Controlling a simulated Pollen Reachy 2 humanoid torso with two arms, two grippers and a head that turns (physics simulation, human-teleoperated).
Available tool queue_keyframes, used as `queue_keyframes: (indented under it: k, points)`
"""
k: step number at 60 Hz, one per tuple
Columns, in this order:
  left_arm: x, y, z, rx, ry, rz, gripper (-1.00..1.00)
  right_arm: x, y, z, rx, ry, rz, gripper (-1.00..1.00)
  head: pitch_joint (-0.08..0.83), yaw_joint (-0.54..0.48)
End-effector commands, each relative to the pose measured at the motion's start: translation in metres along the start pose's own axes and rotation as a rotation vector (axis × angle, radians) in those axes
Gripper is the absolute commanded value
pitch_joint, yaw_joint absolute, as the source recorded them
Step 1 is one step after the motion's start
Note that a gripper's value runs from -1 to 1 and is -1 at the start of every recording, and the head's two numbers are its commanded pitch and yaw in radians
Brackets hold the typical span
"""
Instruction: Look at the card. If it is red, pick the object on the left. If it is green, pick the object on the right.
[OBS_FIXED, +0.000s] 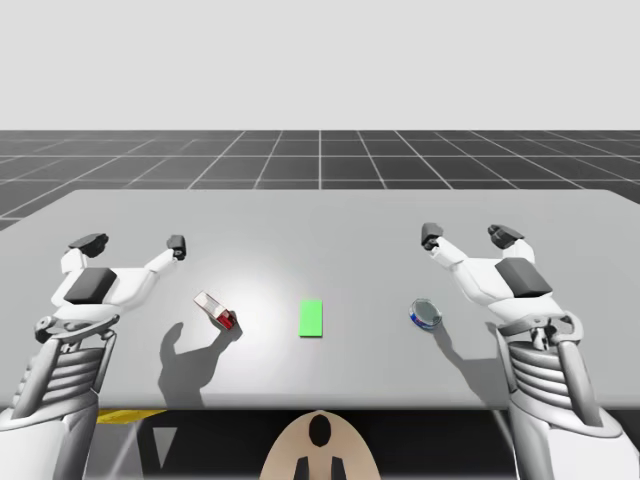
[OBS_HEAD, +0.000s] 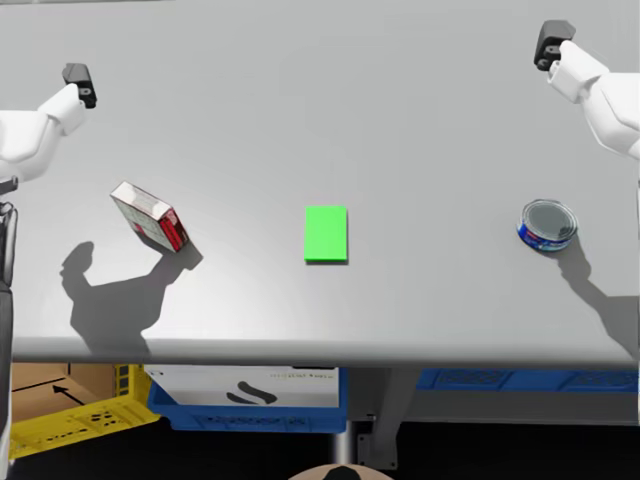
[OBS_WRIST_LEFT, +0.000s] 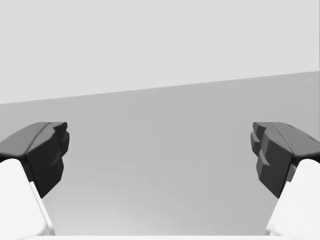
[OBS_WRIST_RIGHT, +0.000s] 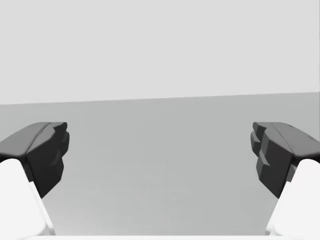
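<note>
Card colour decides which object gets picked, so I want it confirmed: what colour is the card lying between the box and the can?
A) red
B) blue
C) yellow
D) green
D: the card lying flat between the red and white box and the low blue can is plain green in both the head view and the high view.
</note>
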Motion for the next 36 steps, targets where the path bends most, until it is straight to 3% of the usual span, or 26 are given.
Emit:
queue_keyframes:
  k: [1,15,29,36]
  points:
    - [0.0011,0.0003,0.0002,0.000,-0.003,0.003,-1.00,-0.0008,0.0013,0.0003,-0.001,0.001,0.006,-1.00,0.775,0.05]
    - [0.0016,0.0004,0.0006,-0.001,-0.005,0.004,-1.00,-0.0011,0.0021,-0.0004,0.002,0.002,0.011,-1.00,0.764,-0.03]
    - [0.0041,0.0016,0.0016,-0.008,-0.018,0.009,-1.00,-0.0042,0.0037,-0.0018,0.006,0.009,0.017,-1.00,0.770,-0.24]
    - [0.0042,0.0020,0.0020,-0.011,-0.020,0.008,-1.00,-0.0054,0.0042,-0.0020,0.007,0.011,0.021,-1.00,0.779,-0.30]
